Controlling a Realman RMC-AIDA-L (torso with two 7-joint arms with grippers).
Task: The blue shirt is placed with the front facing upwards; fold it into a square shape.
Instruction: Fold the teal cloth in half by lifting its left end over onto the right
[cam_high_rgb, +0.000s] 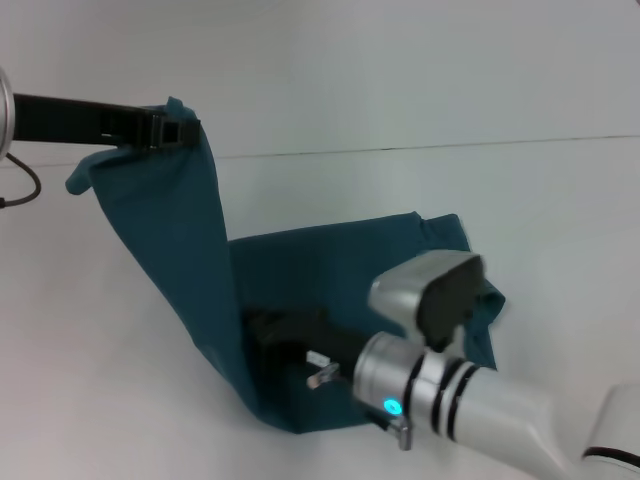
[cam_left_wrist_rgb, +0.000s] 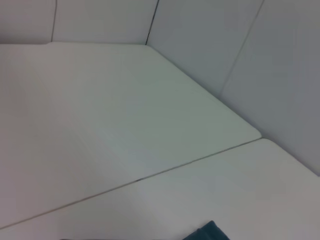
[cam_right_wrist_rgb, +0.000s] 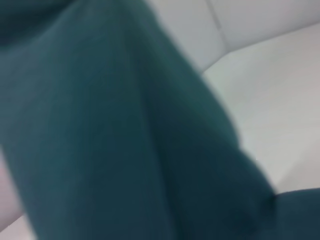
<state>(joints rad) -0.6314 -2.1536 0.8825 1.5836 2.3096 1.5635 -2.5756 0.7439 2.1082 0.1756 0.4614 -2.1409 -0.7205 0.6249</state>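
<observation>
Nearest, right end effector (cam_high_rgb: 268, 330) low on the blue shirt (cam_high_rgb: 330, 300) out on the white surface, finger state not discernible, while farther back left end effector (cam_high_rgb: 172, 130) clamps a lifted shirt corner high.

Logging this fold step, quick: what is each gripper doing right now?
Left gripper: shut on the blue shirt, holding a corner up above the table.
Right gripper: low against the shirt's near edge.
</observation>
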